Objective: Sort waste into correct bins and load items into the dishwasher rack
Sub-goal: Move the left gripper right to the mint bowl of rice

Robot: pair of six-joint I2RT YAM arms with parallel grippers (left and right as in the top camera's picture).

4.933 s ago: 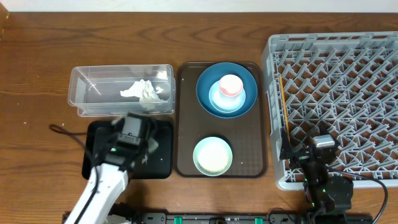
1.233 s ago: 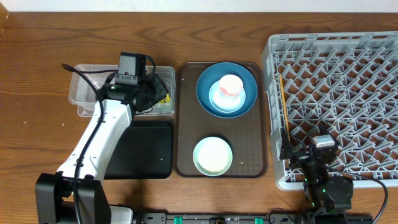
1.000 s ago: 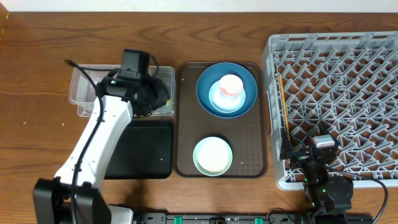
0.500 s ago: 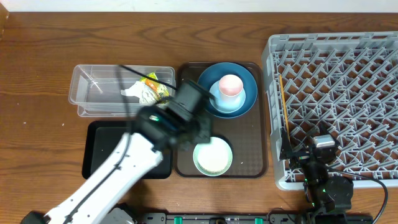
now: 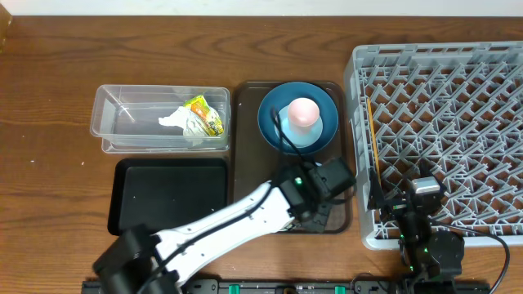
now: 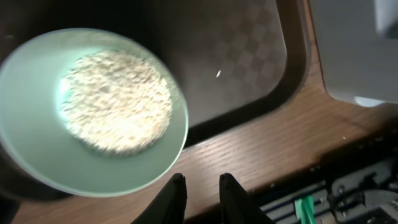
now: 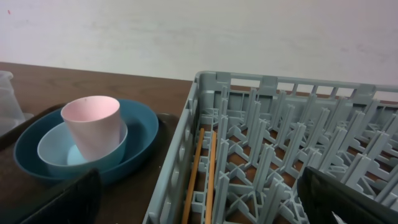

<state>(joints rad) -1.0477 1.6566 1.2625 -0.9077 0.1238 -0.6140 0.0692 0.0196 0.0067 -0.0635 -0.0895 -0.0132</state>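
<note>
In the clear tub (image 5: 131, 122) lie a crumpled white tissue (image 5: 181, 124) and a yellow-green wrapper (image 5: 204, 115). The black tray (image 5: 172, 194) is bare. A pink cup (image 5: 303, 110) stands in a light-blue bowl (image 7: 59, 149) on the dark-blue plate (image 5: 274, 122). My left arm (image 5: 315, 192) covers the mint bowl from above. In the left wrist view that bowl (image 6: 37, 162) holds white rice (image 6: 115, 102). My left gripper (image 6: 200, 186) hangs over the wood beside the bowl's rim, fingers slightly apart, gripping nothing. My right gripper (image 7: 202, 205) stands wide open at the grey rack (image 5: 445, 122).
The brown serving tray (image 5: 245, 155) carries the plate and the mint bowl. One rice grain (image 6: 218, 73) lies loose on it. Two orange sticks (image 7: 199, 174) lie along the rack's left wall. The table's front edge runs just beyond my left fingertips.
My left arm has swung from the clear tub, where the wrapper now lies, right and forward over the mint bowl, and its fingers have parted slightly. The right arm has not moved.
</note>
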